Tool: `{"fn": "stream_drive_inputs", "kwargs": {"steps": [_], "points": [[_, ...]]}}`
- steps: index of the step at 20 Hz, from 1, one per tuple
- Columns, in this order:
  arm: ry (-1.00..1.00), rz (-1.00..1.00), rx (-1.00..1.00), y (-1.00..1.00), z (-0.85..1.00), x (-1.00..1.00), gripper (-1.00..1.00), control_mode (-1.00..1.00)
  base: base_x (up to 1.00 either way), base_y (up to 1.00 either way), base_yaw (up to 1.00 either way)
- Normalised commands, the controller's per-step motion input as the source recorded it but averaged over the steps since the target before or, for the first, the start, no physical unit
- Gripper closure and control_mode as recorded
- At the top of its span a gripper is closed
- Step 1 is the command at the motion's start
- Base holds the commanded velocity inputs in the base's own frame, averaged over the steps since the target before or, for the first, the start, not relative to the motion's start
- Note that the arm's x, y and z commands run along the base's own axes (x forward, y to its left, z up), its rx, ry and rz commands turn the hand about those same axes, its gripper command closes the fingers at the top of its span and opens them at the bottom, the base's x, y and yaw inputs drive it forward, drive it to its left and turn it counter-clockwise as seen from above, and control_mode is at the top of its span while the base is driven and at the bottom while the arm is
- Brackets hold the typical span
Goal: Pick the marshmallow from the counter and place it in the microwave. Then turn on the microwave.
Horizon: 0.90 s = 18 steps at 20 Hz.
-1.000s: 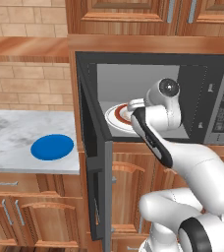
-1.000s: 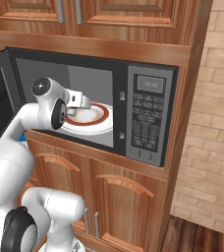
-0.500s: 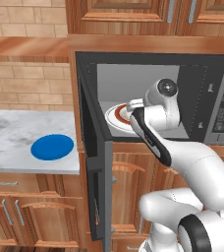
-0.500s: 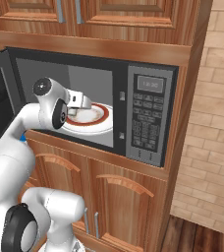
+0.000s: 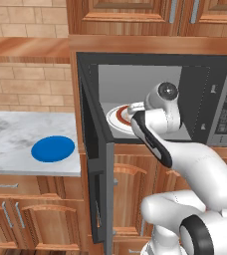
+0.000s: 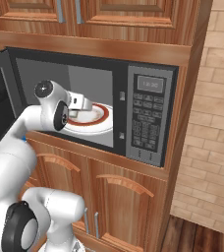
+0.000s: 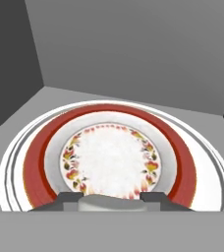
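Gripper (image 7: pixel 110 199) sits inside the microwave (image 6: pixel 148 118), low over its white red-rimmed plate (image 7: pixel 182 162), and its two dark finger tips stand on either side of a pale stubby thing that I take to be the marshmallow (image 7: pixel 110 203). So it is clenched on the marshmallow, which hangs above the near edge of the plate rather than resting on it.

Risks, as I judge them: released from this spot, so close to the plate's near rim, the small cylinder could roll off toward the door opening. If the fingers part only a little, it may cling to one finger and be dragged back out. On the way out the wrist could also catch the open door (image 5: pixel 98 164), which stands out well to the left of the cavity. That door must be swung shut before the keypad (image 6: pixel 146 115) is pressed.

Counted: one marshmallow, one microwave with one door and one keypad, one red-rimmed plate inside it, one round blue plate (image 5: pixel 53 149) on the marble counter (image 5: pixel 16 144) left of the microwave.
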Motion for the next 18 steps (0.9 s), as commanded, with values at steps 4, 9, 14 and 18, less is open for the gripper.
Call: {"fn": "stream_drive_inputs", "kwargs": {"steps": [4, 9, 14, 18], "points": [[0.00, 0.00, 0.00, 0.00, -0.10, 0.08, 1.00, -1.00, 0.00, 0.00, 0.00], [0.00, -0.01, 0.00, 0.00, -0.06, 0.09, 1.00, -1.00, 0.00, 0.00, 0.00], [0.00, -0.01, 0.00, 0.00, -0.05, 0.11, 1.00, -1.00, 0.00, 0.00, 0.00], [0.00, -0.01, 0.00, 0.00, -0.05, 0.12, 1.00, -1.00, 0.00, 0.00, 0.00]]}}
